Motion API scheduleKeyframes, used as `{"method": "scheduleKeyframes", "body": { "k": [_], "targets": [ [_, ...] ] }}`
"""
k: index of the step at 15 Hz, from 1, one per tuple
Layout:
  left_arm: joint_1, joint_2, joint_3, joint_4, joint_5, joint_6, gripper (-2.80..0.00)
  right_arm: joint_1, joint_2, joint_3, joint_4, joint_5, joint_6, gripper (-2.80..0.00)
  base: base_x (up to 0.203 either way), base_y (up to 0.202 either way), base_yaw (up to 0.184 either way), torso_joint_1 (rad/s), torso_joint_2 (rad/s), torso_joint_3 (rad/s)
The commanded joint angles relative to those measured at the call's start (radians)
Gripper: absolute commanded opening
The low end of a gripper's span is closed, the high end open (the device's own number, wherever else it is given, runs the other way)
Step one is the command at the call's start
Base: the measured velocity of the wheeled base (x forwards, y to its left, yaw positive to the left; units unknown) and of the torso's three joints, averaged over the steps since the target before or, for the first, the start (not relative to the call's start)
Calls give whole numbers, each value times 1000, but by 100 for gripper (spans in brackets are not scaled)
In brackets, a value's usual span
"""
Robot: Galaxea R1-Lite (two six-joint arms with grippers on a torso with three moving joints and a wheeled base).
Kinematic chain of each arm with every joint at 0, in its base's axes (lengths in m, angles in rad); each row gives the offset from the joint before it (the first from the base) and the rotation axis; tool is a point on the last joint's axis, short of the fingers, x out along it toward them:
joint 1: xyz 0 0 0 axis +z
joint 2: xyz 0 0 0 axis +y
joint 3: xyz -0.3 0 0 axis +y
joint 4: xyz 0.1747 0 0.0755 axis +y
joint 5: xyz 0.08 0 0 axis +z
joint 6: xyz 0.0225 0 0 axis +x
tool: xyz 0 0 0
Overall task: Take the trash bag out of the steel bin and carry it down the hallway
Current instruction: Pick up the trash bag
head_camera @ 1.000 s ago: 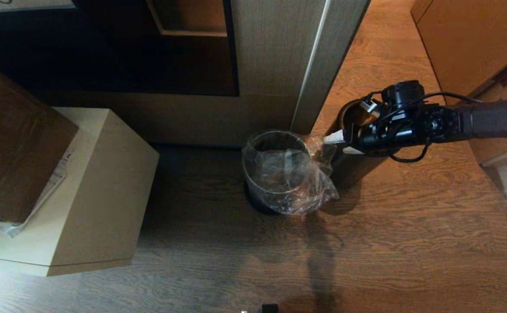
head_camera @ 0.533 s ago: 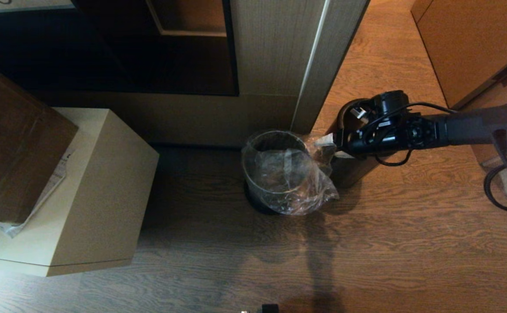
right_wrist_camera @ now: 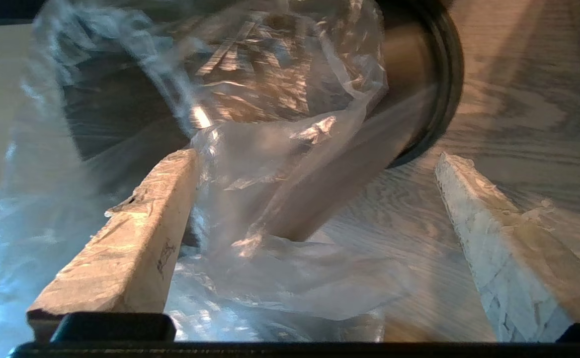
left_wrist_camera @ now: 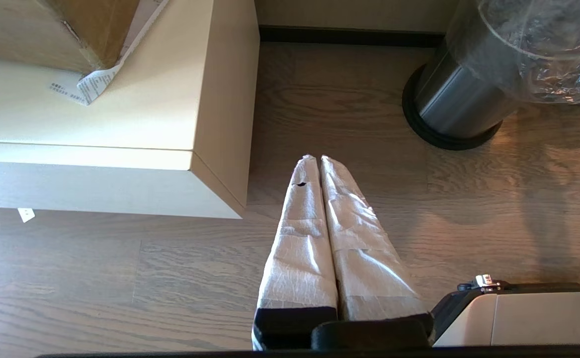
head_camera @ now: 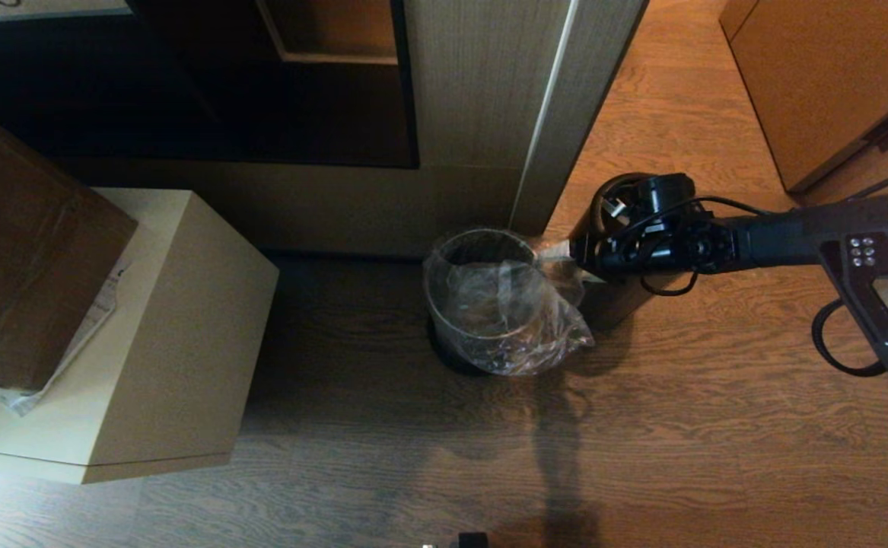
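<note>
Right gripper (right_wrist_camera: 314, 219) wide open beside bin (head_camera: 474, 304), empty: push deeper over loose bag (right_wrist_camera: 280, 164) fold at rim before closing

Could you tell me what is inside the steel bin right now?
The steel bin holds the clear trash bag, folded over the rim and hanging down its right side. The crinkled plastic and shadow hide whatever lies at the bottom.
</note>
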Motion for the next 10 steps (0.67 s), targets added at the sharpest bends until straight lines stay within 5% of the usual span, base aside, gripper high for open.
{"method": "scheduleKeyframes", "body": {
  "k": [1,7,8,10],
  "targets": [
    [0,0,11,0,1,0,-280,1,11,0,1,15,4,0,0,0,0,0,0,0],
    [0,0,12,0,1,0,-280,1,10,-21,-19,58,54,-12,0,0,0,0,0,0],
    [0,0,11,0,1,0,-280,1,11,-23,-28,59,54,-280,0,0,0,0,0,0],
    [0,0,12,0,1,0,-280,1,10,-25,-28,58,50,-280,0,0,0,0,0,0]
  ]
}}
